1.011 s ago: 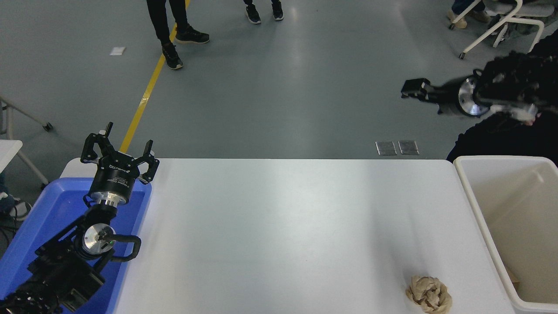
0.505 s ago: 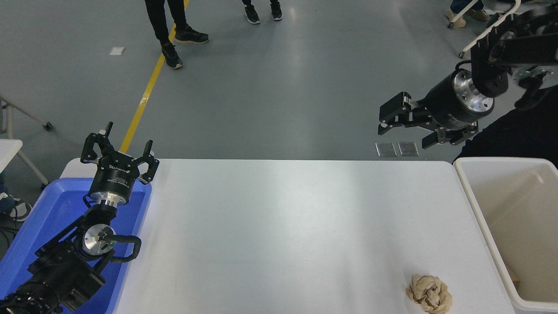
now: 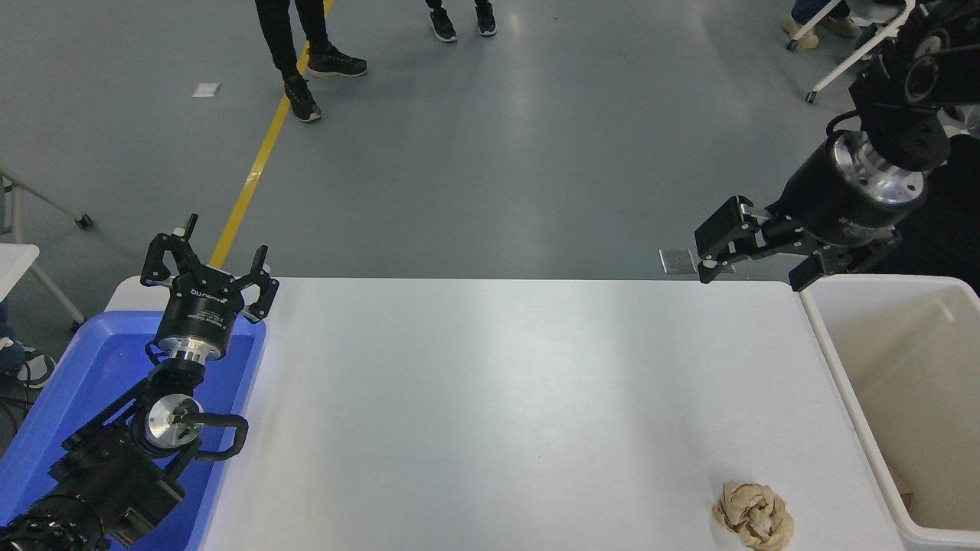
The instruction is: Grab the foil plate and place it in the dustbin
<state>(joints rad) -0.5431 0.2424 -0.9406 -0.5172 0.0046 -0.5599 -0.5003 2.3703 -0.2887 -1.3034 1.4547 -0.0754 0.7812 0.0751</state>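
Observation:
The foil plate is out of view. The dustbin (image 3: pixel 841 383), a cream plastic bin with a thick rim, stands against the table's right edge, its deep walls showing. My right gripper (image 3: pixel 758 262) hangs open with nothing between its fingers, above the table's far right corner and just left of the bin's far rim. Parked at the lower left over the blue tray, my left gripper (image 3: pixel 211 264) is open too and holds nothing.
A crumpled tan paper ball (image 3: pixel 754 515) lies near the table's front right. A blue shallow tray (image 3: pixel 76 375) sits at the left edge. People's legs (image 3: pixel 295 46) and a white chair frame (image 3: pixel 857 46) are on the floor beyond the table.
My right arm has swung out of the upper right and moved toward the table's far right corner beside the bin, its gripper now sharp and open. The left arm has not moved.

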